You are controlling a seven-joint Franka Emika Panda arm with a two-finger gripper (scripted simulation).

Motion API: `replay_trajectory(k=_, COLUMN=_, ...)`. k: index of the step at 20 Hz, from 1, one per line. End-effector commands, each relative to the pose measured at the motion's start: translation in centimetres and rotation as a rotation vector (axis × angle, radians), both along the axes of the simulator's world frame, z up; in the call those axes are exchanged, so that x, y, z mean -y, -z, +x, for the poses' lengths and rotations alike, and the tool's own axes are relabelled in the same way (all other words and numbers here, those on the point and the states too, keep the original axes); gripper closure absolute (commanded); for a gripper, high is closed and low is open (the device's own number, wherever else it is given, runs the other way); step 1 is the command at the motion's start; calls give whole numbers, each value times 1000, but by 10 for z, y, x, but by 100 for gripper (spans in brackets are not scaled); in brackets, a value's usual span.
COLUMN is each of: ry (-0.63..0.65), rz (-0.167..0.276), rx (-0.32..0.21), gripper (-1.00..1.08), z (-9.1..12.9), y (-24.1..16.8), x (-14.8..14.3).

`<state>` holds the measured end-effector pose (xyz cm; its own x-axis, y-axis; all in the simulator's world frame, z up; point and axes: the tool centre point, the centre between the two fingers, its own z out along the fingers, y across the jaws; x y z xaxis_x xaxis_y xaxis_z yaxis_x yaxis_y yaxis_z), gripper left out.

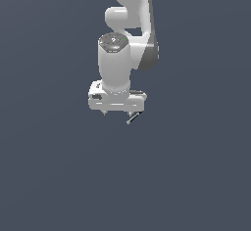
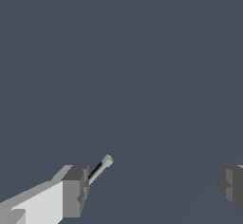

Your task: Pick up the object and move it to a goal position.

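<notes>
In the exterior view my gripper (image 1: 117,112) hangs straight down under my arm (image 1: 128,10), with its fingers spread wide and nothing between them. The stick (image 1: 133,118) sits tilted right at one fingertip (image 1: 130,112), the one on this view's right, not centred in the gap. I judge I am not set around it so that closing can trap it, as it lies off to one side, so the close may push it rather than grip it. No goal marker shows.

In the wrist view the two pads stand well apart. The stick (image 2: 100,169) pokes out just beside one pad (image 2: 75,191), seemingly touching it, far from the other (image 2: 230,182). It looks thin and short: a pale grey shaft with a dark streak along it and a rounded light tip.
</notes>
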<state>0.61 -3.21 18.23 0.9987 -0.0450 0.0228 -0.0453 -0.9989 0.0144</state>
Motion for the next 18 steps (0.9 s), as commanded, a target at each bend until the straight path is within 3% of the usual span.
replay_trajectory(k=1, ry=0, rz=0, rx=0, gripper=-92, z=0, y=0, x=0)
replay_trajectory(k=10, ry=44, rz=-9, rx=-26, gripper=-92, z=-11, y=10, x=38)
replay_trajectory(k=18, ry=51, rz=-8, rx=-26, gripper=-92, z=-11, y=11, x=37)
